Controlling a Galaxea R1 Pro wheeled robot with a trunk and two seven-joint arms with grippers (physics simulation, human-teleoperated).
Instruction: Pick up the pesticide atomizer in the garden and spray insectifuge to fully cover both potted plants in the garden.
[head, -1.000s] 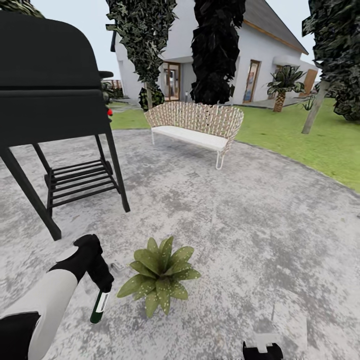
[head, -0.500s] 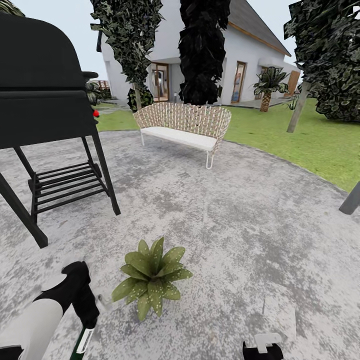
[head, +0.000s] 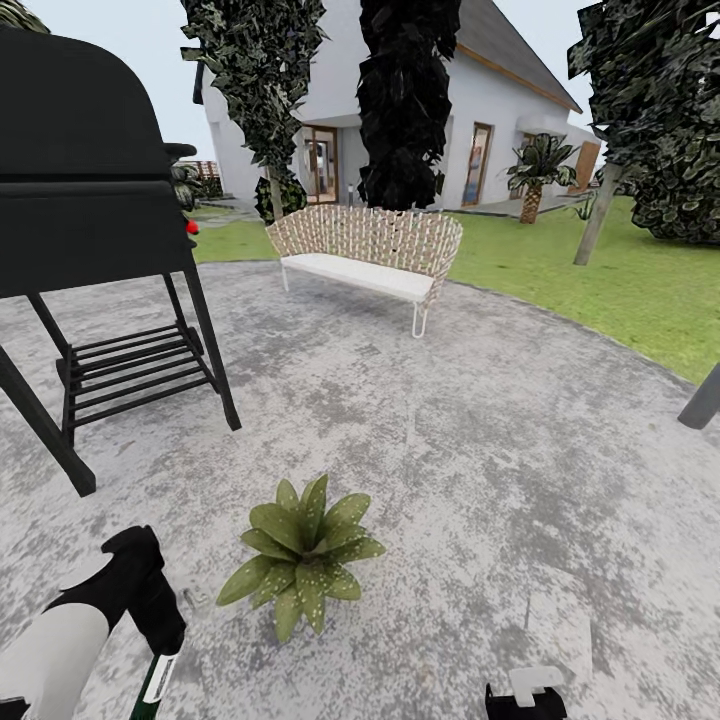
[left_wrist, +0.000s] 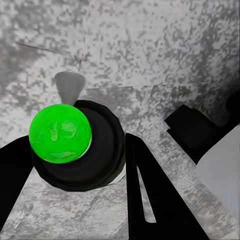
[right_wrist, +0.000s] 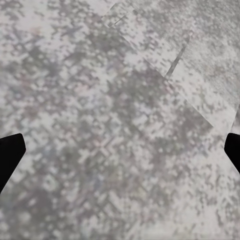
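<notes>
Left gripper (left_wrist: 75, 165): clamped on green-capped atomizer (head: 152, 685), beside potted plant (head: 300, 565) on grey patio (head: 480, 450). Right gripper (right_wrist: 120, 155): fingers spread wide over bare paving.

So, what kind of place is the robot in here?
It looks like the back garden of a house: a round grey stone patio bordered by green lawn, with a wicker bench, a black grill on legs, and a white house behind tall trees.
</notes>
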